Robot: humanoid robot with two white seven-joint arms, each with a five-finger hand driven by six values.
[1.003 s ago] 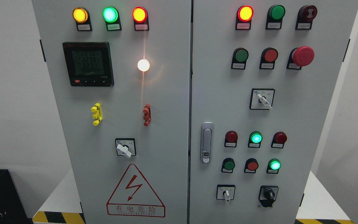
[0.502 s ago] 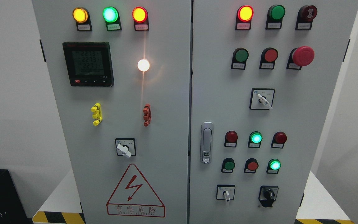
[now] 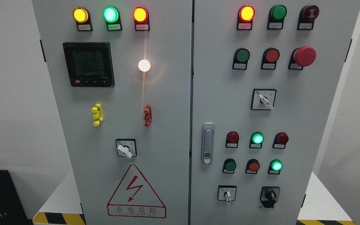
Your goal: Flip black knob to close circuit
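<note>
Black knob [image 3: 271, 195] sits low on the grey cabinet's [image 3: 167, 103] right door; neither of my hands shows, so I cannot tell their state.

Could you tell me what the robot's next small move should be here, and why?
Probably bring a hand up toward the black knob at the lower right of the right cabinet door: neither hand is in view and nothing touches the knob.

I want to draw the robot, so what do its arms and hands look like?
Neither arm nor hand shows in the head view right now, so their colours, shapes and cables cannot be told. All that shows is the grey control cabinet with its lamps and switches, including the black knob at its lower right.
</note>
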